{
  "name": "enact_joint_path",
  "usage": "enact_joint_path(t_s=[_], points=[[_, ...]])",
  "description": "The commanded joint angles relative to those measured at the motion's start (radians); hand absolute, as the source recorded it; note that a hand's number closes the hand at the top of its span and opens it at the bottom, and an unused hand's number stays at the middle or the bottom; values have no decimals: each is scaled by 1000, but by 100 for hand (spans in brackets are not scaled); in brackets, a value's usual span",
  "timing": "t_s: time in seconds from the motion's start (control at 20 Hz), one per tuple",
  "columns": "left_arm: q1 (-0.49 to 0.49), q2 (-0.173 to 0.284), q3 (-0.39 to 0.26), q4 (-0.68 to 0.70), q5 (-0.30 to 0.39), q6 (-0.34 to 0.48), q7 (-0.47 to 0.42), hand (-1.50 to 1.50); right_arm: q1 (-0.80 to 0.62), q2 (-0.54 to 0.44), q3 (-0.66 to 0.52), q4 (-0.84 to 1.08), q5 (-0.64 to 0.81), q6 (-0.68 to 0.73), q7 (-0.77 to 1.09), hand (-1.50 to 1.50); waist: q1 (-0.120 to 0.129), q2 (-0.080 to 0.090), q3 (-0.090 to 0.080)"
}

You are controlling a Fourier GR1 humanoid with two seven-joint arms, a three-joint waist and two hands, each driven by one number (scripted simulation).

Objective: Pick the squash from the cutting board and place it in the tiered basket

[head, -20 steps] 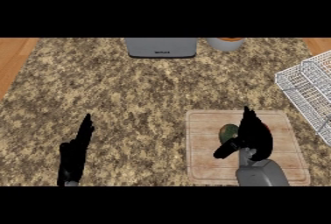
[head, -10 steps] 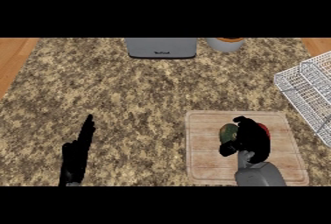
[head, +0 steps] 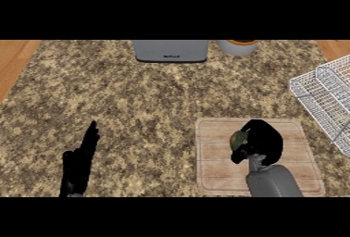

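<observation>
A dark green squash (head: 238, 139) lies on the pale wooden cutting board (head: 215, 171) at the lower right. My right hand (head: 263, 143) sits over it with fingers curled round it, so only the squash's left side shows. The white wire tiered basket (head: 328, 99) stands at the right edge, apart from the board. My left hand (head: 82, 159) rests open at the lower left, fingers straight and pointing up.
A grey appliance (head: 169, 50) stands at the counter's back middle. Beside it to the right is a round container with an orange top (head: 238, 46). Wooden surface shows at the far left edge (head: 12, 60).
My right hand has lowered onto the squash and its fingers have curled from straight to wrapped round it. The left hand has barely moved.
</observation>
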Motion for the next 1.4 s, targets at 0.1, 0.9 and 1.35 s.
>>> enact_joint_path(t_s=[0.1,0.9,1.35], points=[[-3,18,30,-25,8,-3,37,0,172,-171,-127,-86,-67,35,-77,150,-27,8,14],[41,0,32,-16,-6,-3,-1,0,402,-338,-698,-639,-423,-80,-135,150,-39,1,11],[15,-24,14,-36,-31,0,32,0,403,-557,-936,-972,-536,165,3,150,-19,8,12]])
